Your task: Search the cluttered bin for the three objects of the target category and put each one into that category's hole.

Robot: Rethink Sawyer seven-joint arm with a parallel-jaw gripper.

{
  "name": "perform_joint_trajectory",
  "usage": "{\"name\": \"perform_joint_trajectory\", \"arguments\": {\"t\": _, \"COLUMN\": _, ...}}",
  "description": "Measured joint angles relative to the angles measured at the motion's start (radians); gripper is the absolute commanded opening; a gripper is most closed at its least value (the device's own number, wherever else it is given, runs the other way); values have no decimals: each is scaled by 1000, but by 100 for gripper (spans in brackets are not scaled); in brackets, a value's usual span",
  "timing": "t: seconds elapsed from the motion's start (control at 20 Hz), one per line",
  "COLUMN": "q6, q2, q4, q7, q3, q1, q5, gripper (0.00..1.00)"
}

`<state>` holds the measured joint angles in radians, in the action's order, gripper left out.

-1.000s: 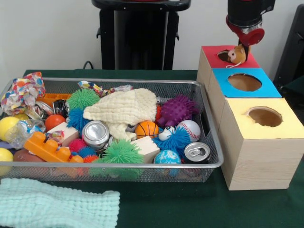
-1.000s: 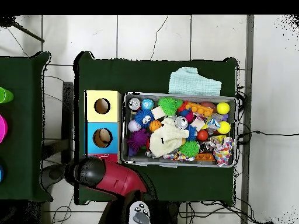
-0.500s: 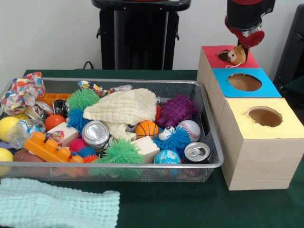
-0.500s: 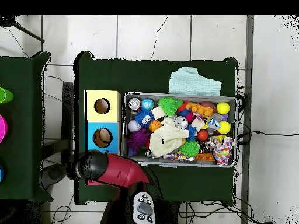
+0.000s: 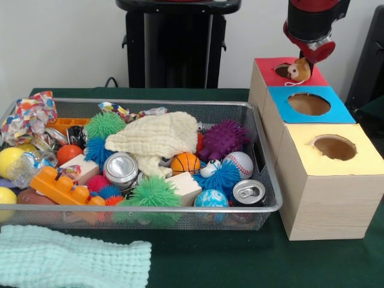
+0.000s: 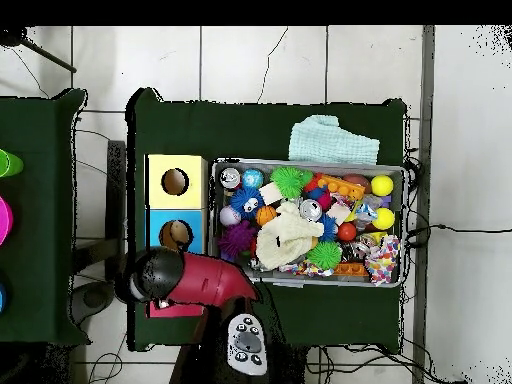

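Observation:
The silver wire mesh bin (image 5: 150, 209) holds spiky rubber balls, small sports balls, cans, blocks and a cream cloth (image 5: 159, 137). It also shows in the overhead view (image 6: 300, 162). A small tan-brown plush animal (image 5: 298, 69) sits at the round hole of the red-topped wooden box (image 5: 267, 65). My gripper (image 5: 310, 59) is down on the plush, and holds it. In the overhead view my arm (image 6: 190, 280) covers the red box and only a red strip (image 6: 175, 310) shows. No tiger-striped plush is visible.
The blue-surround hole (image 5: 309, 104) and the yellow-surround hole (image 5: 334, 147) lie on the same row of boxes, nearer the camera. A mint towel (image 5: 72, 264) lies in front of the bin. The robot's black pedestal (image 5: 177, 45) stands behind the bin.
The gripper has tilted a little above the red box. In the overhead view the arm has swung toward the blue box. The tan plush has stayed at the red hole.

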<state>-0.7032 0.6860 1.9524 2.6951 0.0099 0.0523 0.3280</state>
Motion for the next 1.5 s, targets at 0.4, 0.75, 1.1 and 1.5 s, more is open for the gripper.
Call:
{"name": "perform_joint_trajectory", "arguments": {"t": 0.4, "q6": -47, "q2": -11, "q4": -48, "q7": 0, "q3": -1, "q1": 9, "q5": -67, "gripper": 0}}
{"name": "perform_joint_trajectory", "arguments": {"t": 0.75, "q6": -61, "q2": -13, "q4": -69, "q7": 0, "q3": -4, "q1": 19, "q5": -101, "gripper": 0}}
{"name": "perform_joint_trajectory", "arguments": {"t": 1.1, "q6": -113, "q2": -8, "q4": -83, "q7": 0, "q3": -28, "q1": 32, "q5": -144, "gripper": 100}}
{"name": "perform_joint_trajectory", "arguments": {"t": 1.5, "q6": -105, "q2": -10, "q4": -100, "q7": -1, "q3": -46, "q1": 27, "q5": -160, "gripper": 100}}
